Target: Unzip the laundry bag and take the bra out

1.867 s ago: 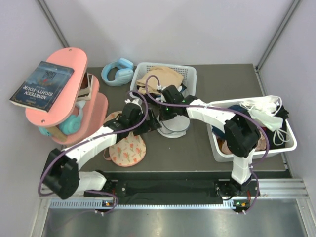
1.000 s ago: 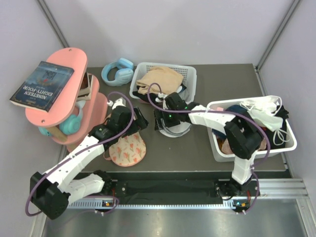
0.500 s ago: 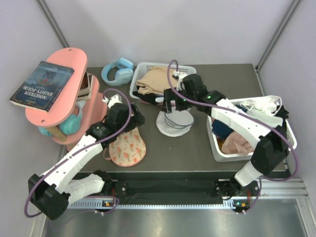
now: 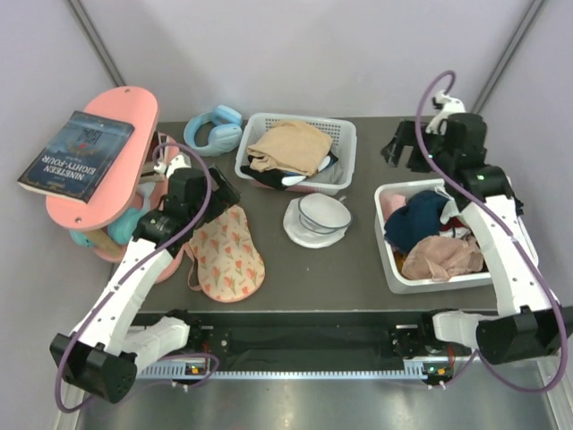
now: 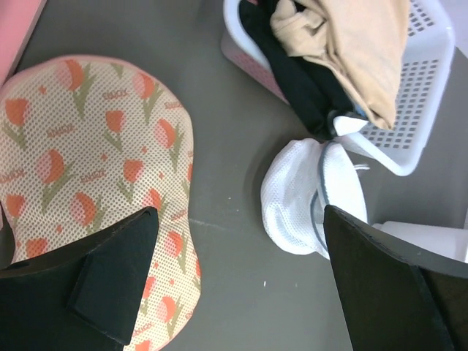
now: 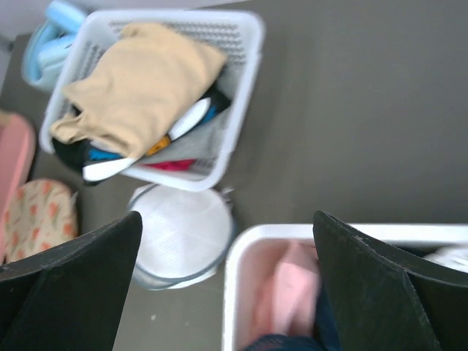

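The white mesh laundry bag [image 4: 316,219] lies on the dark table in front of the middle basket, its darker zip rim gaping; it also shows in the wrist views [image 5: 300,197] [image 6: 179,234]. A cloth piece, peach with red flowers, lies flat to the bag's left, outside it [image 5: 80,146] [image 6: 36,216]. My left gripper [image 4: 219,186] hangs open above the cloth piece's far edge, nothing between its fingers [image 5: 239,212]. My right gripper [image 4: 401,150] is raised at the back right, open and empty [image 6: 227,216], over the table beside the right basket.
A white slatted basket [image 4: 345,134] with a tan garment stands behind the bag. A second white basket [image 4: 394,269] of clothes is at the right. Blue headphones [image 4: 213,130] lie at the back. A pink shelf [image 4: 107,179] with a book [image 4: 76,152] stands left.
My right gripper has let go of the bag, lifted and swung to the back right. The left arm has drawn back to the left. The bag has settled on the table.
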You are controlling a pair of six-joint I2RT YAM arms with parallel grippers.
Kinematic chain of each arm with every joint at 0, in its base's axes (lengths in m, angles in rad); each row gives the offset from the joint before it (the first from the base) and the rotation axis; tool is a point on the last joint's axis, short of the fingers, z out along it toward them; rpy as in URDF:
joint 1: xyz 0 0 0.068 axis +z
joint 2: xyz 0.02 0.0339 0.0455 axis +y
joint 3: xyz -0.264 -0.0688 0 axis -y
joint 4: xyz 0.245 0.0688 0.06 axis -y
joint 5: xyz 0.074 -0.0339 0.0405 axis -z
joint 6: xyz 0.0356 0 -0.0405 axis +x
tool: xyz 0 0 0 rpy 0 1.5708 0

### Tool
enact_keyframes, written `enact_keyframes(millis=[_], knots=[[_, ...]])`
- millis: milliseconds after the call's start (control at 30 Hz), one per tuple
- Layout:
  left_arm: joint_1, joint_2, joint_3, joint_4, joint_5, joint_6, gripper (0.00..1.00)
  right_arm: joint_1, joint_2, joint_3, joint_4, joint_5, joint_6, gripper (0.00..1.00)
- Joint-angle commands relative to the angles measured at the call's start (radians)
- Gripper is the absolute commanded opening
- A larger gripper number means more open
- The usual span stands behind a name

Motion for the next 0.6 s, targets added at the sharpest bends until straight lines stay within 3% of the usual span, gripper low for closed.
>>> enact_keyframes(millis=[0, 267, 567], knots=[[0.005, -0.024, 0.114, -0.044, 0.005, 0.075, 0.99, -0.103, -0.107, -0.034, -0.011, -0.002, -0.058, 1.00], [0.005, -0.020, 0.176, -0.071, -0.028, 0.136, 0.99, -0.131, -0.235, -0.145, 0.062, 0.002, -0.045, 1.00], [0.007, -0.026, 0.177, -0.061, -0.017, 0.135, 0.99, -0.133, -0.236, -0.136, 0.059, 0.010, -0.057, 1.00]])
